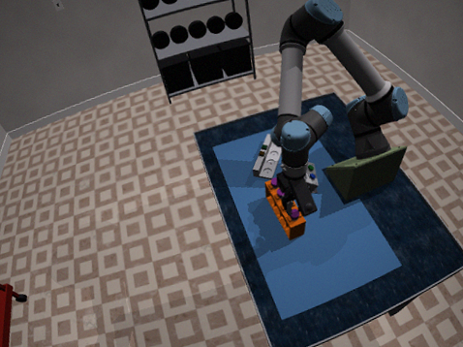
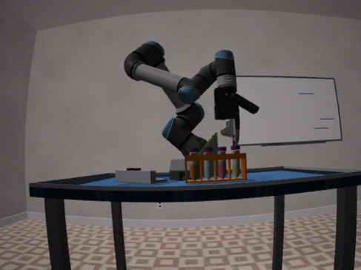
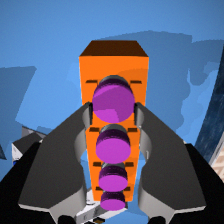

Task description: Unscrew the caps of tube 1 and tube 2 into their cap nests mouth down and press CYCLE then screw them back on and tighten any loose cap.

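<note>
The orange rack holds four tubes, all with purple caps. My gripper points down and is shut on the cap of tube 1, at the rack's end; the fingertips touch both its sides. The cap of tube 2, the cap of tube 3 and the cap of tube 4 are on. The nests that show in the white cap tray look empty. Its lamps look dark.
The key housing, with a green key and a blue key, stands between the rack and the arm's base, partly behind the gripper. A green slanted block stands in front of the base. The cap tray lies beyond tube 4's end of the rack.
</note>
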Robot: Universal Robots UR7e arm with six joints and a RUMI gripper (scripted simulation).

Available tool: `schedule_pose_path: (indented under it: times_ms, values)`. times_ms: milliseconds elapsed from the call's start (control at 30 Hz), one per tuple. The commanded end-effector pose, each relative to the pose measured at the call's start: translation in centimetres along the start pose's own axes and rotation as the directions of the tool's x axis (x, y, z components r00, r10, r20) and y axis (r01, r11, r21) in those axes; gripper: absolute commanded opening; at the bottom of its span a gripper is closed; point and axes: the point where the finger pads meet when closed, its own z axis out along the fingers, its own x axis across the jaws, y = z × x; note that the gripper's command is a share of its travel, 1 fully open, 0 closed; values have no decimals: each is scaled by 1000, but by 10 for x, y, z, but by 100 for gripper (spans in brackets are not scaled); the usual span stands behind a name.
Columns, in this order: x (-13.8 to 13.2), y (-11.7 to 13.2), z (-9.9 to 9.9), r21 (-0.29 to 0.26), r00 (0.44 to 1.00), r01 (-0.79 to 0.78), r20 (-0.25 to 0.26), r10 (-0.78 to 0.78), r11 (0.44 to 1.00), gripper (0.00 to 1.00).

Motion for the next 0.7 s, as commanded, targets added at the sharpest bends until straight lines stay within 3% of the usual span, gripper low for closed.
schedule_pose_path:
  times_ms: [0, 433, 533, 667]
  values:
    - [0, 0, 0, 0, 1000, 0, -1, 0, 1000, 0]
    - [0, 0, -36, 0, 1000, 0, -1, 0, 1000, 0]
    - [0, 0, -36, 0, 1000, 0, -1, 0, 1000, 0]
    - [-3, 33, -36, 0, 945, 327, -1, -327, 945, 0]
